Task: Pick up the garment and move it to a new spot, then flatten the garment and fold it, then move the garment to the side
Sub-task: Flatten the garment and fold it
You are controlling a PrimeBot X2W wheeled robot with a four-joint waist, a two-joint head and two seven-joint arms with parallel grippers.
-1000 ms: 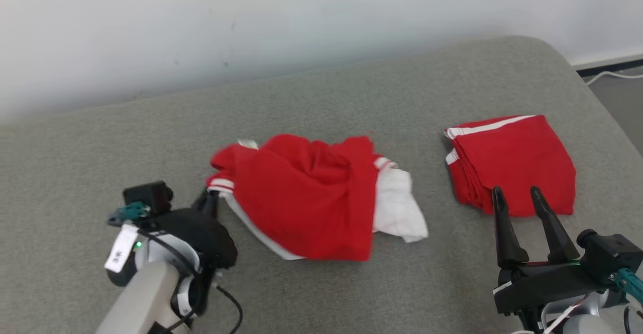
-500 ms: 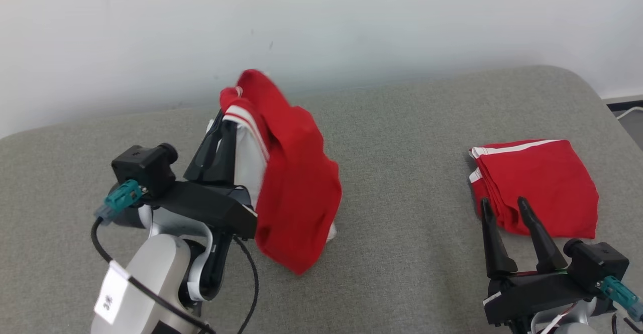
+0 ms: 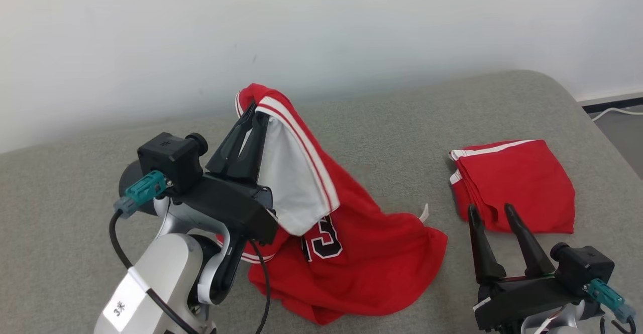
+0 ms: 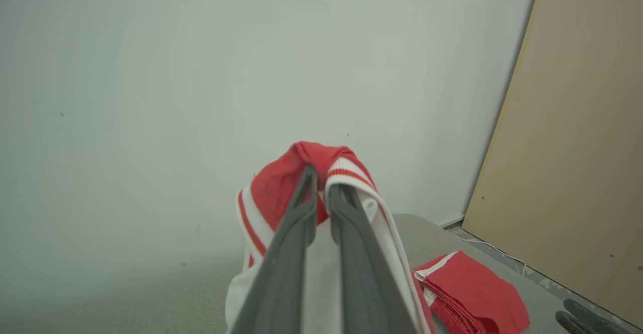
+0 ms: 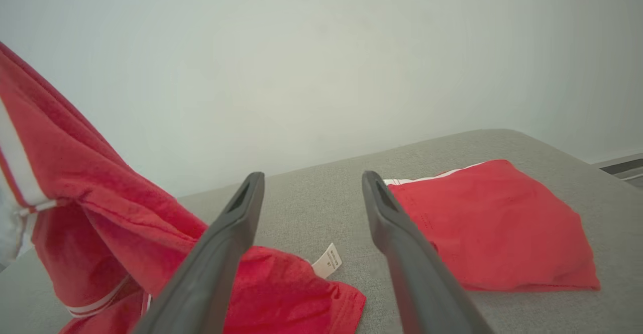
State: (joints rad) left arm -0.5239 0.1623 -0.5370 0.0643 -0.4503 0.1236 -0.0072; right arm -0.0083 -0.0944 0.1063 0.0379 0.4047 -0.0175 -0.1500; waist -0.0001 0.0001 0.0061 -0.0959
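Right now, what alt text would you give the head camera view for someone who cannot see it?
The left gripper holds a red jersey with white trim up by one edge, its lower part resting on a grey padded surface. To its right lies a folded red garment, with the open right gripper just in front of it.

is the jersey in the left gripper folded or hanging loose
Hanging loose, not folded: the left gripper holds the jersey by its edge, the rest trailing crumpled on the cushion.

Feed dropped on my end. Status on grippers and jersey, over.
Left gripper shut on jersey trim, raised. Lower part trails on couch. Right gripper open, idle. Folded red garment lies apart, right of jersey.
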